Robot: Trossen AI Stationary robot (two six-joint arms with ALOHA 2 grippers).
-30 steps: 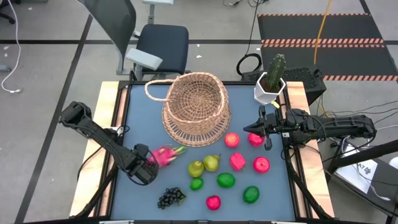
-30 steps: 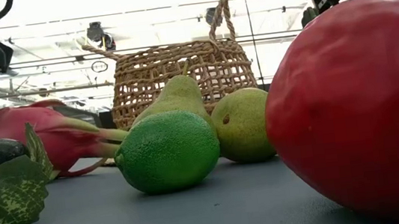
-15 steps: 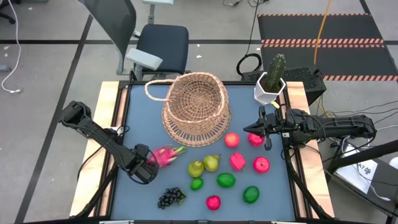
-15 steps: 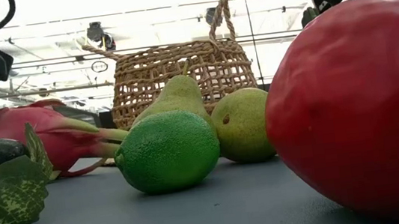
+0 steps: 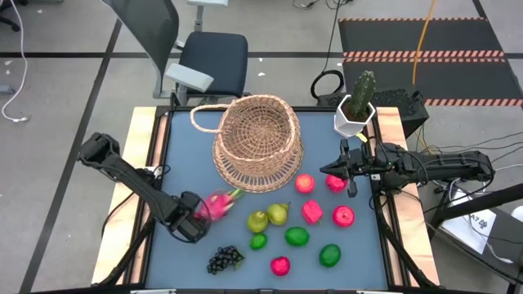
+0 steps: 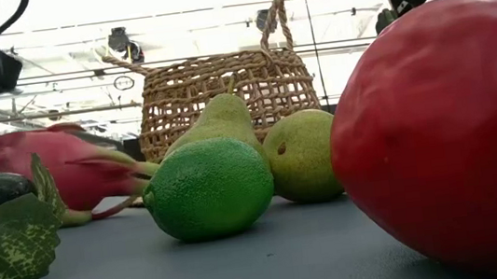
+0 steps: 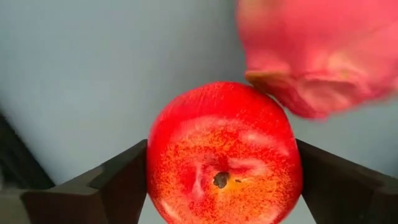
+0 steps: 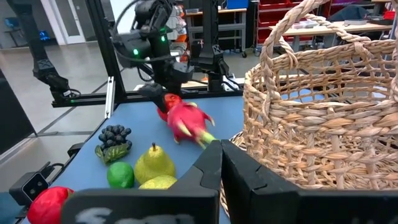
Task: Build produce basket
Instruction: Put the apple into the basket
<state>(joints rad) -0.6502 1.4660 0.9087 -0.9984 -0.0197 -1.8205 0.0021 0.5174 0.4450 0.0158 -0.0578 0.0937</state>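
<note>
between left gripper (image 7: 224,180) jaws, red apple (image 7: 224,155)

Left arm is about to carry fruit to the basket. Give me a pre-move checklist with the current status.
1. Left gripper fingers on both sides of the apple: ok.
2. Apple lifted off the table: cannot tell.
3. Dragon fruit clear of the grip: not ok, it lies against the apple.
4. Basket opening free, facing up: ok.
5. Right gripper out of the path, shut near the table's right edge: ok.
</note>
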